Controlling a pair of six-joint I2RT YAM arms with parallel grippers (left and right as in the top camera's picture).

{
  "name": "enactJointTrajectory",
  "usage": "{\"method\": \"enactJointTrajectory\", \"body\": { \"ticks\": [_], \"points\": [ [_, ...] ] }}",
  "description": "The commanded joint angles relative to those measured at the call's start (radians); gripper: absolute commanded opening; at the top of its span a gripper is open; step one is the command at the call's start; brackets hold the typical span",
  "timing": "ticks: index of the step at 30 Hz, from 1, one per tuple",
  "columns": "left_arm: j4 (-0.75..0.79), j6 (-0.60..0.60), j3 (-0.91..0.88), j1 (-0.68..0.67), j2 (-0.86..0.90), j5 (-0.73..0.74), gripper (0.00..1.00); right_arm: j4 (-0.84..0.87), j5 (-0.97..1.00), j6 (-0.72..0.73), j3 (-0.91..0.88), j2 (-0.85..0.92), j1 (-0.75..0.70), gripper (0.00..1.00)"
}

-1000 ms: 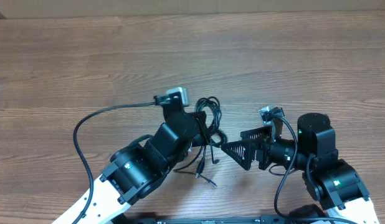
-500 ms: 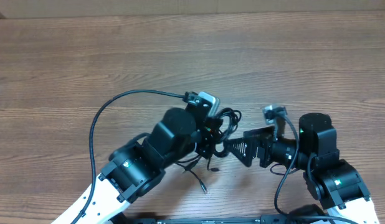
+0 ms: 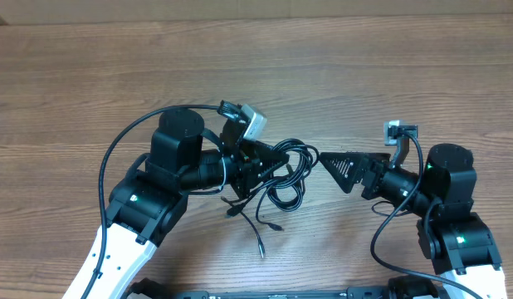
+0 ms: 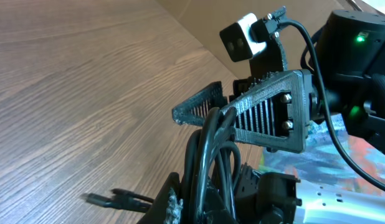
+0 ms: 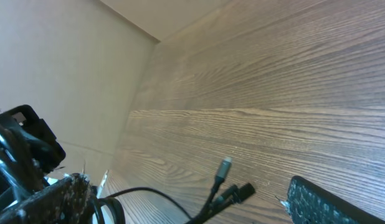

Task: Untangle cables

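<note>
at left tool [image 3: 261, 163], half-hidden cables [image 3: 295, 178]

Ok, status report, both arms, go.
Left gripper shut on the cables. Right gripper open, tips beside them. Loose plug ends hang above the table. Nothing in the way.

cables [image 3: 291, 170]: several thin black cords, still tangled, bunched in overlapping loops near the table's front middle. The left side of the bunch is pinched in the closed left gripper [image 3: 265, 164], and the loops fan out to the right of the grip (crossings too dense to trace). Three loose tails trail toward the front edge. The longest tail [image 3: 260, 237] ends in a small plug, with two shorter ones beside it. In the left wrist view the cords arch up tightly from the jaws, one plug end [image 4: 111, 198] hanging above the wood. The right wrist view shows a silver-tipped plug [image 5: 225, 165] just beside a black plug [image 5: 242, 191].
</note>
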Motion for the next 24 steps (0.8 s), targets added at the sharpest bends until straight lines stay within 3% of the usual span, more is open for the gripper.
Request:
{"method": "enactJointTrajectory", "body": {
  "ticks": [1,9,19,24],
  "points": [
    [0.027,0.023,0.011,-0.003,0.007,0.039,0.04,-0.011,0.003,-0.037,0.009,-0.009,-0.002,1.0],
    [0.062,0.011,0.011,-0.018,0.073,0.014,0.04,-0.019,-0.145,-0.203,0.009,-0.009,-0.001,1.0],
    [0.099,-0.005,0.011,-0.019,0.09,-0.027,0.04,-0.041,-0.145,-0.245,0.009,-0.009,-0.001,1.0],
    [0.101,-0.005,0.011,-0.111,0.09,-0.031,0.04,-0.038,-0.089,-0.19,0.009,-0.009,-0.001,1.0]
  ]
}}
